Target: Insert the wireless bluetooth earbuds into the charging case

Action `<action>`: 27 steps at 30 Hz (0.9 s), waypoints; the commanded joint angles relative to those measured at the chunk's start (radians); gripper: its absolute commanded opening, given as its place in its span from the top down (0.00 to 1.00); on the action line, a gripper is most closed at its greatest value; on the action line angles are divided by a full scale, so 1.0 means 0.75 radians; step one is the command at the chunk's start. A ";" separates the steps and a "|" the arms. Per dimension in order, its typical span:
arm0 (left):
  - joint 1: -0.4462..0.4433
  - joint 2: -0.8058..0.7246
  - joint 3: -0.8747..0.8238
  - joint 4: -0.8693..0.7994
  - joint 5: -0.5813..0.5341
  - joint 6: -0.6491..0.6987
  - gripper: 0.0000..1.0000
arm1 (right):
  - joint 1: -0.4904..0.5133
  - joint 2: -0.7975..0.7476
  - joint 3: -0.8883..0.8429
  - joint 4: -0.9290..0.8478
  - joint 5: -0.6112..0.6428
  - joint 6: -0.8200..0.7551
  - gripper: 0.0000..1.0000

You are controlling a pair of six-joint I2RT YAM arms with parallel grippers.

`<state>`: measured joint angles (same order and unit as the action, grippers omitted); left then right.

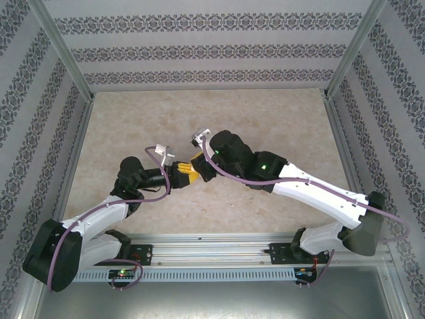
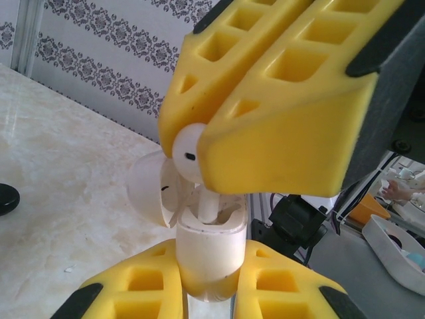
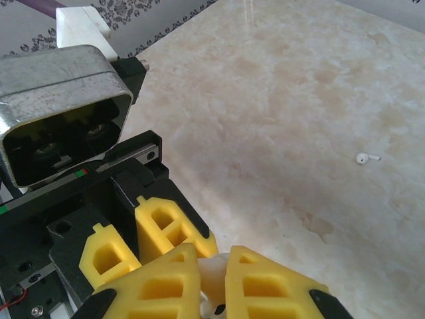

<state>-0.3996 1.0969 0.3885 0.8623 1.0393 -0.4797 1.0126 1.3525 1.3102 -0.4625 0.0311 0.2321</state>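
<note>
My left gripper (image 2: 209, 252) is shut on the white charging case (image 2: 207, 236), which it holds upright above the table with the lid (image 2: 145, 189) swung open to the left. Above it, my right gripper (image 2: 196, 136) is shut on a white earbud (image 2: 184, 151) whose stem (image 2: 209, 207) reaches down into the case's mouth. In the right wrist view the same earbud (image 3: 216, 282) sits pinched between my right gripper's (image 3: 212, 266) yellow fingers, beside the left gripper's fingers (image 3: 169, 229). From above, the left gripper (image 1: 178, 171) and right gripper (image 1: 198, 163) meet tip to tip at mid table.
A second white earbud (image 3: 364, 158) lies loose on the beige marbled tabletop (image 3: 299, 100). A dark object (image 2: 5, 198) rests on the table at the left edge of the left wrist view. Patterned walls (image 1: 199, 50) enclose the table on three sides.
</note>
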 commanded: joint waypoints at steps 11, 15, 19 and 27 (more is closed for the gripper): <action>-0.009 -0.034 0.000 0.082 -0.013 0.015 1.00 | 0.018 -0.022 -0.035 -0.112 0.006 0.024 0.90; -0.010 -0.035 0.001 0.081 -0.013 0.014 1.00 | 0.018 -0.026 -0.019 -0.135 0.023 0.024 0.90; -0.009 -0.038 -0.005 0.081 -0.012 0.014 1.00 | 0.018 -0.032 -0.005 -0.150 0.030 0.018 0.90; -0.009 -0.040 -0.005 0.080 -0.012 0.013 1.00 | 0.018 -0.025 0.012 -0.176 0.025 0.013 0.90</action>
<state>-0.4004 1.0931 0.3855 0.8608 1.0397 -0.4797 1.0126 1.3418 1.3113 -0.4870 0.0360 0.2390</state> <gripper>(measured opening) 0.092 0.105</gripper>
